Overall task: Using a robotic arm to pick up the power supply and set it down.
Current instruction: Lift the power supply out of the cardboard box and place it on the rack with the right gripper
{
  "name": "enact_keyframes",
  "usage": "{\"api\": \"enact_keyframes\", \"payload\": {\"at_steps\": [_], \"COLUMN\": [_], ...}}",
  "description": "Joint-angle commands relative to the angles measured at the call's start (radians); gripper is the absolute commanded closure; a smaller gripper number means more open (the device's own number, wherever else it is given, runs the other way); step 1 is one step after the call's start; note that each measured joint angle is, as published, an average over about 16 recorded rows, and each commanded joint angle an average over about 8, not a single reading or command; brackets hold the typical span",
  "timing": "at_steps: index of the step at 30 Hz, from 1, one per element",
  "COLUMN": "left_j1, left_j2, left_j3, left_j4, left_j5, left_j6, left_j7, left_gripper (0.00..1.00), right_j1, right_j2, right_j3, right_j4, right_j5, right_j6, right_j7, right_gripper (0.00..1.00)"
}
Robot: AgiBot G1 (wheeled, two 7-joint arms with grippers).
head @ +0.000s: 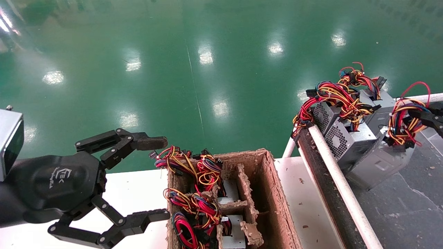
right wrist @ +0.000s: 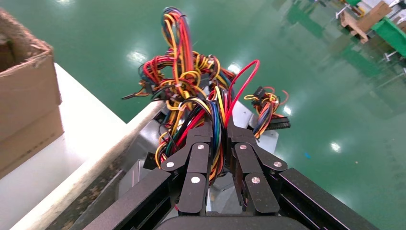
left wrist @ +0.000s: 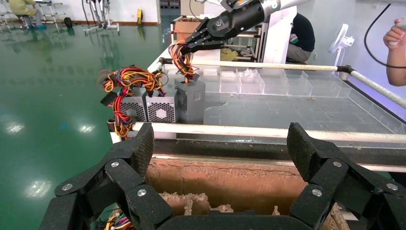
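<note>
My right gripper is shut on the red, yellow and black wire bundle of a grey power supply. That box hangs tilted below the wires, over the dark tray. From the left wrist the same gripper shows far off, holding the wires above the upright box. My left gripper is open beside the brown pulp box, with nothing between its fingers.
Three more power supplies stand at the tray's far end behind a white rail. The pulp box holds several supplies with wire bundles. A white table lies under it, green floor beyond.
</note>
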Motion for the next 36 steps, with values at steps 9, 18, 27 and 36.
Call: {"api": "enact_keyframes", "payload": {"at_steps": [9,18,27,36], "left_j1": [0.0,0.0,0.0,0.0], "left_j2": [0.0,0.0,0.0,0.0], "left_j3": [0.0,0.0,0.0,0.0], "left_j4": [0.0,0.0,0.0,0.0], "left_j5": [0.0,0.0,0.0,0.0], "left_j6": [0.0,0.0,0.0,0.0], "left_j7": [0.0,0.0,0.0,0.0], "left_gripper": [0.0,0.0,0.0,0.0], "right_j1": [0.276,0.541,0.657,0.704], "right_j2": [-0.129,-0.255,-0.318,-0.331], "right_j3": [-0.137,-0.24,-0.28,-0.295], "right_j4": [-0.062,-0.185,-0.292,-0.347], "right_j5": [-0.219,-0.405,-0.464,-0.484], "right_j6": [-0.054,-0.162,-0.235,-0.281], "right_j7": [0.092,0.14,0.125,0.113], "right_gripper": [1.0,1.0,0.0,0.0]}}
